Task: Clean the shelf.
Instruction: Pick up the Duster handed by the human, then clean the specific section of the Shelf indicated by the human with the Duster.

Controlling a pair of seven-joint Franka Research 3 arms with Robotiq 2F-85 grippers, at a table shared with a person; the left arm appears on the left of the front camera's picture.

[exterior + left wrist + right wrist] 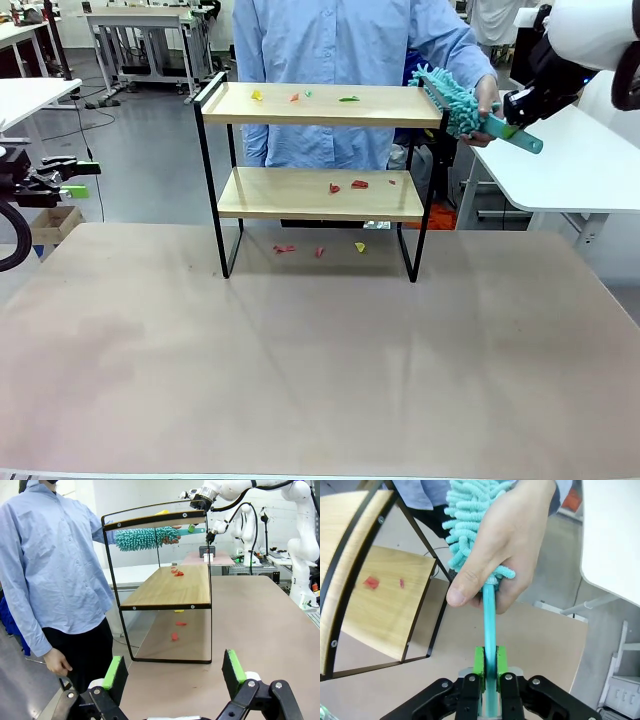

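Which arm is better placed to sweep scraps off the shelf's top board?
Likely right. The right gripper is shut on the handle of the fluffy teal duster, beside the top board of the black-framed wooden shelf; the person's hand also holds it. The left gripper is open, far off.

Upright two-tier shelf (285,196), light wooden boards, black frame, coloured scraps (359,184) on both

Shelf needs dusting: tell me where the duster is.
Front view, right side: the duster is by the shelf's top-right corner, handle in the right gripper, the person's hand on it too.
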